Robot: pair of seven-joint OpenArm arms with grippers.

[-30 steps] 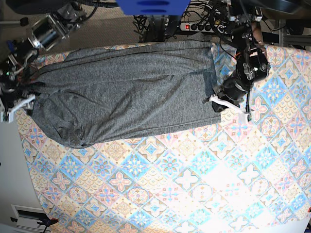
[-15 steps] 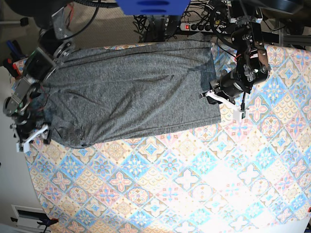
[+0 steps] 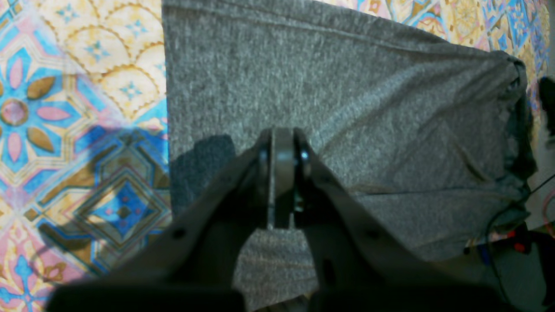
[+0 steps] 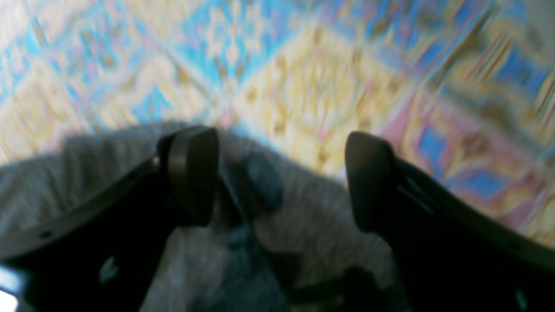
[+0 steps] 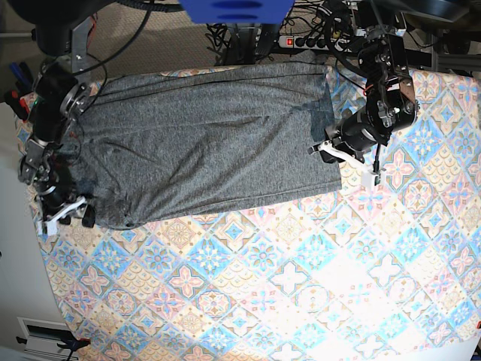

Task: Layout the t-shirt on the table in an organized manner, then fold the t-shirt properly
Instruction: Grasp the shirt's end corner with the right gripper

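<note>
Dark grey t-shirt lies spread lengthwise across far part of the desk, mostly flat, shallow creases; pastel diamond-tile cloth covers desk.

Spread flat across the far half of the table, the t-shirt, flanked by the right gripper and left gripper.

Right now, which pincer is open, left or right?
The right pincer: its two pads stand wide apart with nothing between them, over the t-shirt edge. The left pincer has its pads pressed together, hovering above the shirt's hem end.
</note>
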